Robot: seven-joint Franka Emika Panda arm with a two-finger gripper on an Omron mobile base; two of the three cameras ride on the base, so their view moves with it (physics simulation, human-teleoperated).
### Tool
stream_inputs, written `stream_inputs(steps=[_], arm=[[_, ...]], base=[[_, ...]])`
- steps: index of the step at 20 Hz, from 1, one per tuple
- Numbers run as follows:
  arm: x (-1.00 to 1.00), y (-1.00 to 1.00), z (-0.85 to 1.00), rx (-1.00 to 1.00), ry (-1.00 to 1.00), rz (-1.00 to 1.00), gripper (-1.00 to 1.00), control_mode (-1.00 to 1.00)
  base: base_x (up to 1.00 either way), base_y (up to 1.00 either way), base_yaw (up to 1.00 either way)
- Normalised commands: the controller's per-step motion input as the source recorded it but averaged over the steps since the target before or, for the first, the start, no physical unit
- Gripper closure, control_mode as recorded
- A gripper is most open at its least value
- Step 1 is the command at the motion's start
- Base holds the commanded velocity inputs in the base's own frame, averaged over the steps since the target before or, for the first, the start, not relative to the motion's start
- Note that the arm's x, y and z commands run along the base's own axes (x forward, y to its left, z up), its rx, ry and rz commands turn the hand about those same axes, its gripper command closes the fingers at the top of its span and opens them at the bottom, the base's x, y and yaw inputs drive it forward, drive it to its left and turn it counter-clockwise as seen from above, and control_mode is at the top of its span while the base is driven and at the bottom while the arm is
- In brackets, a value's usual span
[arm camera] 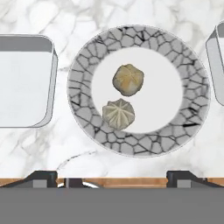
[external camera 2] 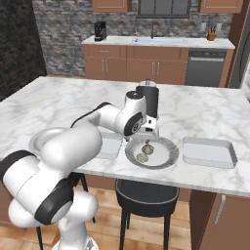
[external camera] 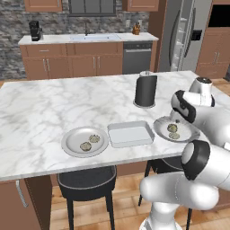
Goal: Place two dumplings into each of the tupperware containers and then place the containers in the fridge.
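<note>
Marble table (external camera: 40, 112): jaws wide, empty, above plate (arm camera: 139, 144) w/ two dumplings (arm camera: 128, 79); they're close together, so one could get knocked.

Nothing to read here — no labels, brands, numbers or signs on anything I can see from where I stand — every surface is plain and without lettering.

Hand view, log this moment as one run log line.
end effector: open, above plate | dumplings: two on plate | tupperware containers: empty, flanking
</note>
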Motion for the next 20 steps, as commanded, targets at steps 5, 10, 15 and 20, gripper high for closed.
stream_inputs(steps=[5, 10, 15, 20], arm=[[0.09, -0.01, -0.7, -0.01, 0.0, 0.0, -1.0, -1.0], [0.1, -0.08, -0.54, 0.0, 0.01, 0.0, -1.0, -1.0], [0.2, -0.02, -0.31, 0.0, 0.0, 0.0, -1.0, -1.0], [0.29, 0.0, -0.24, 0.0, 0.0, 0.0, -1.0, -1.0]], base=[[0.0, 0.0, 0.0], [0.0, 0.0, 0.0], [0.0, 0.0, 0.0], [0.0, 0.0, 0.0]])
